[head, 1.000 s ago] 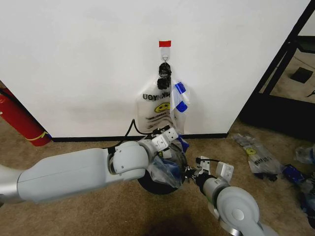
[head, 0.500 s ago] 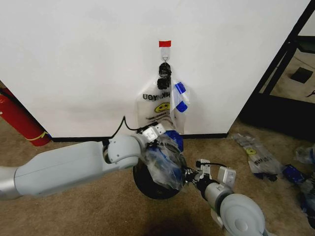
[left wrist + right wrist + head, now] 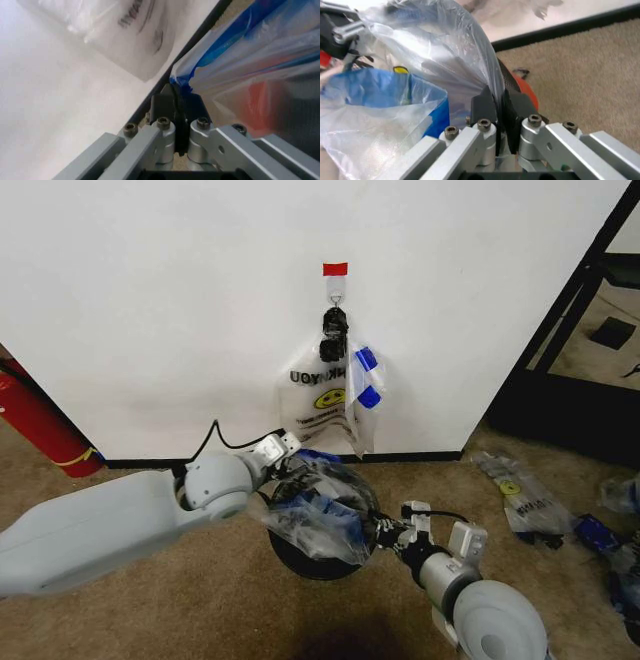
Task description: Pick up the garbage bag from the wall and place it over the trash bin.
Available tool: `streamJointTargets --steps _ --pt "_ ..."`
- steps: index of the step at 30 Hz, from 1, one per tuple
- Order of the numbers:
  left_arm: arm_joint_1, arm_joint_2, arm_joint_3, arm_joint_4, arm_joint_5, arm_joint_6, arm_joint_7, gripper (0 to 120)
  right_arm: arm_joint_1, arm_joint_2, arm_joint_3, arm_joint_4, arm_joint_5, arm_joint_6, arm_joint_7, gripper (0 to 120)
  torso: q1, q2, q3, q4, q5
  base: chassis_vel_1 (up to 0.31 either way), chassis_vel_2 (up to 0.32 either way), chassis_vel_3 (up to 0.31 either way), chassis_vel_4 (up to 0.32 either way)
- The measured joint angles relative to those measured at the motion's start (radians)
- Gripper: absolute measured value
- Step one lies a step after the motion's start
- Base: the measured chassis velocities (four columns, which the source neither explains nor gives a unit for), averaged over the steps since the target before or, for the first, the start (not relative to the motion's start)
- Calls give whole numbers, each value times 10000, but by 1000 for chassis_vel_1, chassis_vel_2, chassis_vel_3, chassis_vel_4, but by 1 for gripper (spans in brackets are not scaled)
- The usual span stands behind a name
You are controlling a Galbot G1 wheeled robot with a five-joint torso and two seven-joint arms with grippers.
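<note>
The garbage bag (image 3: 318, 518), translucent with blue patches, is stretched open between both grippers just above the black trash bin (image 3: 303, 566). My left gripper (image 3: 287, 457) is shut on the bag's rim on the side nearest the wall (image 3: 150, 300). The left wrist view shows that gripper (image 3: 178, 100) pinching a blue-edged fold of the garbage bag (image 3: 260, 48). On the opposite side, my right gripper (image 3: 384, 532) is shut on the rim. In the right wrist view this gripper (image 3: 498, 100) clamps the garbage bag (image 3: 420, 60), with the bin's red band (image 3: 529, 94) behind it.
A smiley bag hangs from a hook (image 3: 335, 308) under a red tape strip (image 3: 335, 269). A red fire extinguisher (image 3: 38, 420) leans at the left. Loose bags (image 3: 525, 500) lie on the carpet at the right, by a dark doorway (image 3: 590, 350).
My left gripper has moved to the left along the wall with the rim in it, pulling the bag's mouth wider over the bin. The right gripper has barely shifted.
</note>
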Motion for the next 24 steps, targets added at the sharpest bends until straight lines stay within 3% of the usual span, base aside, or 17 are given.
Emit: streamJointTargets --steps 8,17,21,24 --pt "236 513 -387 -148 -303 -2 366 0 42 -57 81 106 -106 407 -238 0 0 0 0 0 1 0 0 0 0" --pt "1818 1166 -2113 -620 -977 -16 587 0 92 -41 206 -115 272 925 -287 0 0 0 0 0 1 0 0 0 0" --pt "2714 1183 -2878 -863 -1310 -11 50 0 142 2 132 -115 435 942 -255 0 0 0 0 2 -1 0 0 0 0" --pt "3035 1112 -3267 -925 -1565 5 -291 8 151 50 88 -115 489 954 -228 0 0 0 0 1 0 0 0 0 0"
